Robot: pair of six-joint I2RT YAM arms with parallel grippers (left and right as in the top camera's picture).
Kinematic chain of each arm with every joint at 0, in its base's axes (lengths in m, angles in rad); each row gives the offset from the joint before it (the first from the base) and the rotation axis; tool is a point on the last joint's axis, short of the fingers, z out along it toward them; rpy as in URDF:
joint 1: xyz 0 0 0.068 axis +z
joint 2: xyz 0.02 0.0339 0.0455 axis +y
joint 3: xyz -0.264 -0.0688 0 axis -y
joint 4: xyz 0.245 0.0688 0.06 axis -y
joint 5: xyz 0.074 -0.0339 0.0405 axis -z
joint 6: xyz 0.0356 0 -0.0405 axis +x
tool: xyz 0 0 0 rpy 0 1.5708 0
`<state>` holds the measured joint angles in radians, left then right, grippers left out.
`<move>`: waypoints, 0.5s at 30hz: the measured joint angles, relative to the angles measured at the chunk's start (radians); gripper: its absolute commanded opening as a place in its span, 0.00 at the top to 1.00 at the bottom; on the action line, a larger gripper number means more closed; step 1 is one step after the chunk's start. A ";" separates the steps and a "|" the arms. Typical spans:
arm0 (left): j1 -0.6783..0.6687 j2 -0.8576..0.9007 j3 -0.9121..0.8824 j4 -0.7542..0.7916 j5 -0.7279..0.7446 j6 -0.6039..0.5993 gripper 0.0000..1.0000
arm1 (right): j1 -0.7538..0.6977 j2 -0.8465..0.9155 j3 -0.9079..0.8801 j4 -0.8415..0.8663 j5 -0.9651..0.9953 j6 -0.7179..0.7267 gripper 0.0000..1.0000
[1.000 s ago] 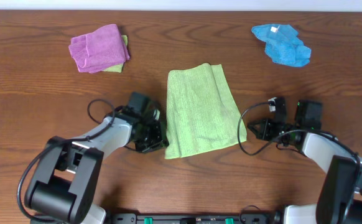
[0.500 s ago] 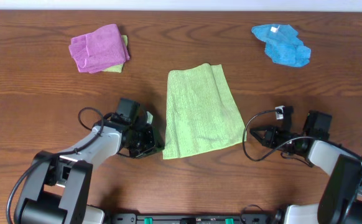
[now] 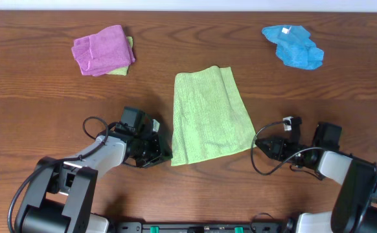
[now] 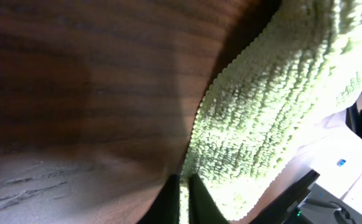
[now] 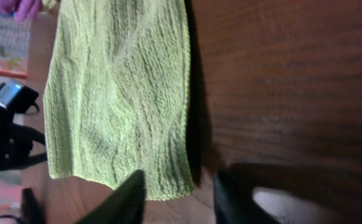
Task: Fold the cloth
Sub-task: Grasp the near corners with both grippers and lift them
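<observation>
The lime-green cloth (image 3: 208,116) lies flat in the middle of the table, narrower at the far end and wider near me. My left gripper (image 3: 162,154) sits low at the cloth's near left corner. In the left wrist view the cloth (image 4: 274,93) runs down to the left gripper (image 4: 184,178), whose jaws are almost closed with a green strip of the edge between them. My right gripper (image 3: 261,147) is at the near right corner. The right wrist view shows the right gripper (image 5: 180,177) open, with the cloth (image 5: 119,87) corner lying just beyond its fingertips.
A crumpled purple-pink cloth (image 3: 103,50) lies at the far left with a bit of lime fabric under it. A bright blue cloth (image 3: 293,45) with a white tag lies at the far right. Bare wooden table (image 3: 46,110) surrounds the green cloth.
The right gripper has opened beside the near right corner. Both arms drew back toward the near edge. The cloth's near left corner has barely moved.
</observation>
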<state>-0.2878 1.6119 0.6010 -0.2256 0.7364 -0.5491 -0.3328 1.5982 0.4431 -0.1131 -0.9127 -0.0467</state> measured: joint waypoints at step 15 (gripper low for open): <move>0.005 -0.019 0.002 0.015 0.062 -0.003 0.41 | 0.000 0.072 0.014 0.118 -0.066 0.010 0.46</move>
<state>-0.2829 1.5929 0.6033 -0.2108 0.7986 -0.5518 -0.3328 1.6707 0.4572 0.0051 -0.9783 -0.0368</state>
